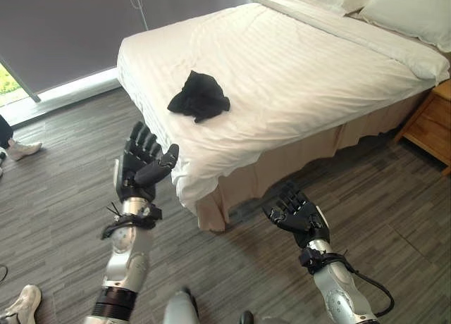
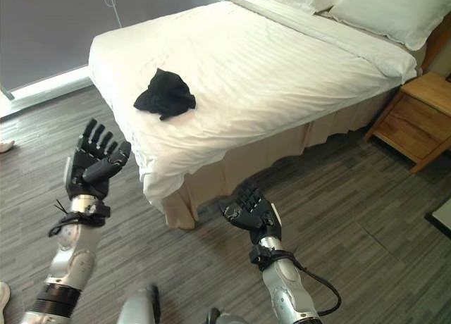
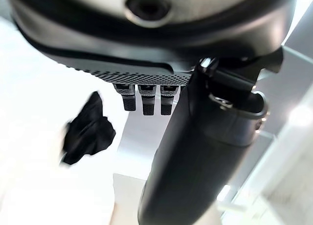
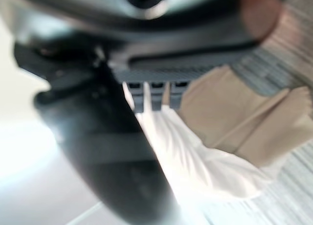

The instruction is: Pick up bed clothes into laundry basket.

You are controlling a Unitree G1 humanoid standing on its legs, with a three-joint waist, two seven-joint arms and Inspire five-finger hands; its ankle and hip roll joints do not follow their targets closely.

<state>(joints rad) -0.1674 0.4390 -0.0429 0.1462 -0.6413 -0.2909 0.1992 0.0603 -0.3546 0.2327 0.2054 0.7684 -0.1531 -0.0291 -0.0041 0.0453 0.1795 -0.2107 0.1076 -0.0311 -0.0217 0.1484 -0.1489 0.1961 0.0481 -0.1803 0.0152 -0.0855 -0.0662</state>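
Note:
A crumpled black garment [image 1: 199, 96] lies on the white bed [image 1: 296, 63], near the bed's foot corner; it appears too in the left wrist view [image 3: 87, 131]. My left hand [image 1: 141, 163] is raised off the bed's corner, fingers straight and spread, holding nothing, well short of the garment. My right hand [image 1: 299, 213] hangs low over the floor beside the bed skirt, fingers relaxed and empty. In the right wrist view the straight fingers [image 4: 151, 95] point at the sheet corner and tan skirt [image 4: 230, 112].
Pillows [image 1: 412, 10] lie at the head of the bed. A wooden nightstand [image 1: 431, 127] stands at the right. Grey curtains [image 1: 63, 21] hang behind the bed. A person's shoes [image 1: 21, 150] show at the left edge on the wood floor.

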